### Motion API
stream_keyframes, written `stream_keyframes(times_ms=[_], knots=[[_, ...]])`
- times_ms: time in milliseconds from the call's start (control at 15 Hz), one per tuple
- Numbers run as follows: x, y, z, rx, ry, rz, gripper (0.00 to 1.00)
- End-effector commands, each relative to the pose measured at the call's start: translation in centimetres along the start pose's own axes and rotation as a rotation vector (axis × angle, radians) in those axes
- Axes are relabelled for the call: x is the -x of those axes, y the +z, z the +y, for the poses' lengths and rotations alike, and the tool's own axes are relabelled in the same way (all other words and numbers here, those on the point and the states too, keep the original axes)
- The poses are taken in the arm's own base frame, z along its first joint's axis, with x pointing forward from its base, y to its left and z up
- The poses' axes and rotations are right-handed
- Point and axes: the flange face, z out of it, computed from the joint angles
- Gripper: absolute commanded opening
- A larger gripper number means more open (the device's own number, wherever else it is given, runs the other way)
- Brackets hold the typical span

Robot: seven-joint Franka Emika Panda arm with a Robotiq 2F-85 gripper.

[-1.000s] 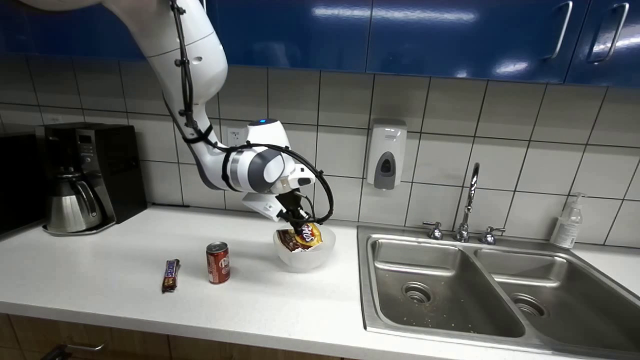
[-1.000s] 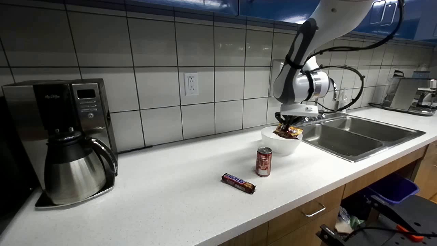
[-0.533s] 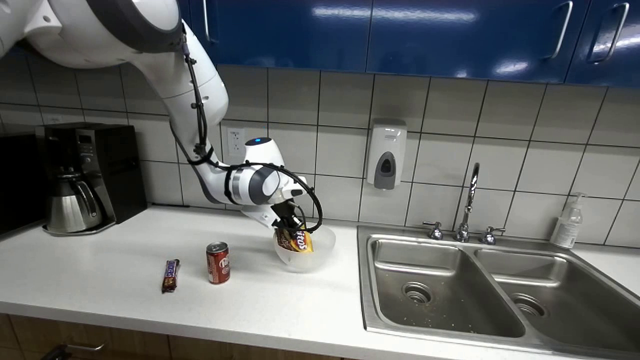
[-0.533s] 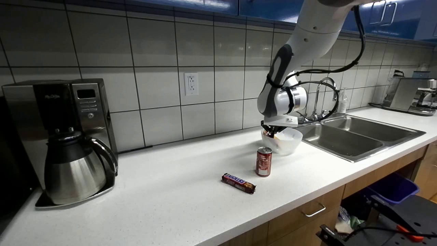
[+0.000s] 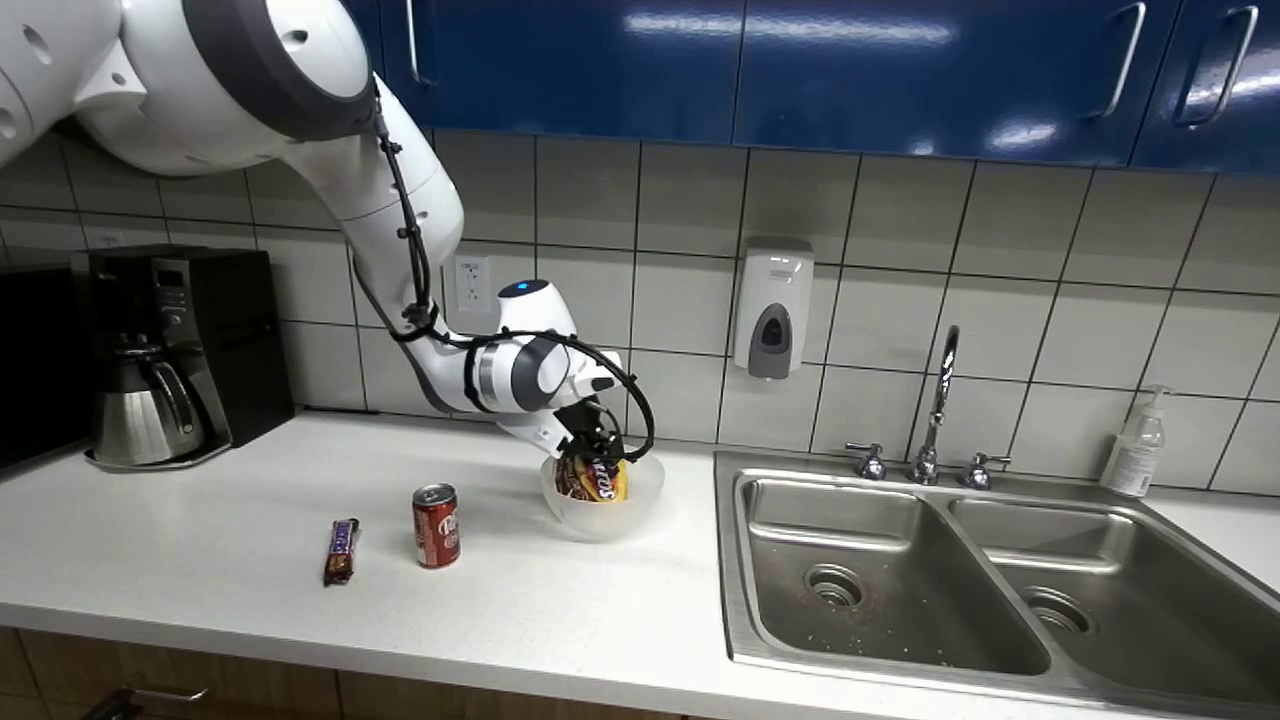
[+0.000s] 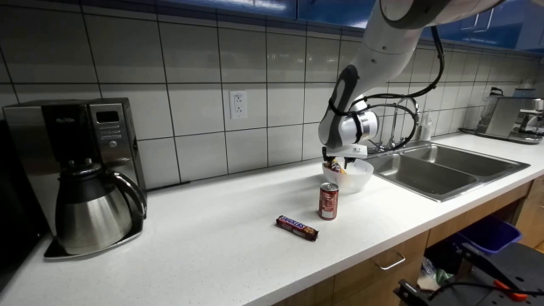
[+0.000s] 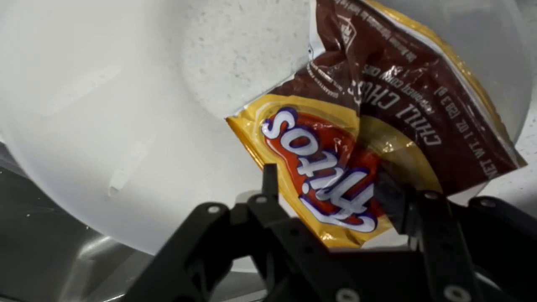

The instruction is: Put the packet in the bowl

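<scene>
Since the earlier frame, the bowl (image 6: 357, 182) has slid slightly toward 9 o'clock in both exterior views. The gripper (image 7: 329, 180) is released, jaws parted and seemingly pinching nothing; the packet (image 7: 373, 121) leans inside the bowl, at its 4 o'clock side in the wrist view, one corner overlapping the rim. To finish well, rise straight up with the jaws spread, catching neither packet nor bowl; should that corner stay perched, a light nudge toward 10 o'clock would likely settle it

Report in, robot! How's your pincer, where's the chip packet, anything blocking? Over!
Pincer open at the bowl. Fritos packet in it. Red can stands apart, likely not in the way.
</scene>
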Motion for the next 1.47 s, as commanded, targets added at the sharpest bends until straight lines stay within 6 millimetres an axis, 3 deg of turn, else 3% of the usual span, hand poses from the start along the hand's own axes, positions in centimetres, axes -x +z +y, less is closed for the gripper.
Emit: stream_keyframes(times_ms=[0,133,600,1067,1400], knots=[[-1.4,-1.3,0.6,0.01,0.024,0.017,0.95],[-1.9,-2.0,1.4,0.014,0.028,0.023,1.0],[-2.6,-7.0,5.4,0.013,0.04,0.029,1.0],[0.0,-14.0,10.6,-0.019,0.007,-0.016,1.0],[3.1,-18.9,14.2,-0.04,-0.026,-0.05,1.0]])
